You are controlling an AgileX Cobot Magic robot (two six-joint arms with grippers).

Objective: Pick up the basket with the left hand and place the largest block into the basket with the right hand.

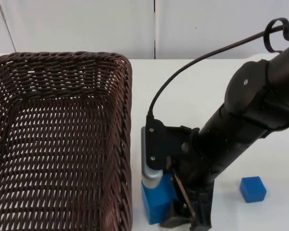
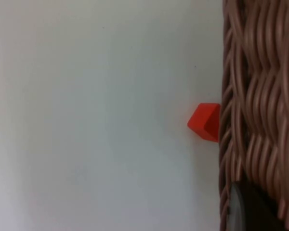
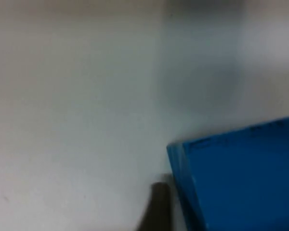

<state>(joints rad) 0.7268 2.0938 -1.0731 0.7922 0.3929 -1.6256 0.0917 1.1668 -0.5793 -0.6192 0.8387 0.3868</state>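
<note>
Top view: basket (image 1: 62, 139) of dark wicker stands at my left side, light but stiff I think, best taken by the rim. My right gripper (image 1: 185, 211) is down at the large blue block (image 1: 156, 202), just beside the basket; whether those fingers clench it, I cannot tell. A small blue block (image 1: 253, 188) lies apart.

Left wrist view: my left gripper (image 2: 241, 211) seems to hold the weave, and a red block (image 2: 205, 121) is half hidden behind the wall.

Right wrist view: the large block looks hard and smooth, with flat opposite faces to take.

Dark brown woven wicker basket (image 1: 62, 144), rough, slightly glossy; large blue block (image 1: 156, 202), smooth matt; white bench (image 1: 183, 86), smooth.
</note>
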